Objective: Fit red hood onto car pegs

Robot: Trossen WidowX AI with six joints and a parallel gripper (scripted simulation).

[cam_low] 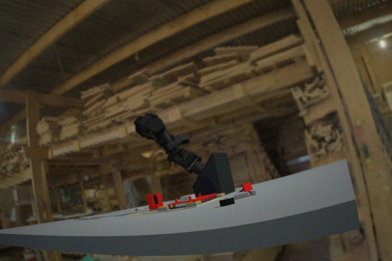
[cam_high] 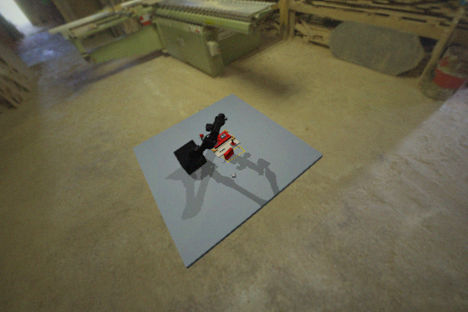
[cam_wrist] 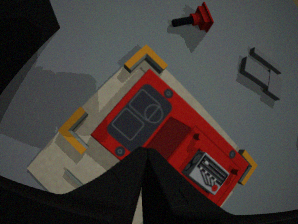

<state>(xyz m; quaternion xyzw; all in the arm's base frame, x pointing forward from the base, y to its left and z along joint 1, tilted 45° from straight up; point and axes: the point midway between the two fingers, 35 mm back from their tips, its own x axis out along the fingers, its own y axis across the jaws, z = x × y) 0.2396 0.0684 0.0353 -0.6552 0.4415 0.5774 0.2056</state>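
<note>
The red chassis (cam_wrist: 172,122) (cam_low: 209,197) lies in a jig with yellow corner brackets (cam_wrist: 146,54). The silver engine block (cam_wrist: 206,171) sits in its deck. Two short red pegs show beside it in the wrist view; the far side of the deck is partly hidden by a finger. A red block, apparently the hood (cam_high: 229,153) (cam_low: 155,201), stands on edge beside the jig near a yellow outline; its holes cannot be made out. My gripper (cam_wrist: 145,155) is shut and empty, with its tips over the chassis in the wrist view.
A red piece with a black stem (cam_wrist: 199,19) and a dark bracket (cam_wrist: 257,75) lie beyond the jig. A small grey part (cam_high: 233,175) lies on the table (cam_high: 203,224). A black round part (cam_low: 226,201) is near the jig. The arm's black base (cam_high: 189,157) stands left of the jig.
</note>
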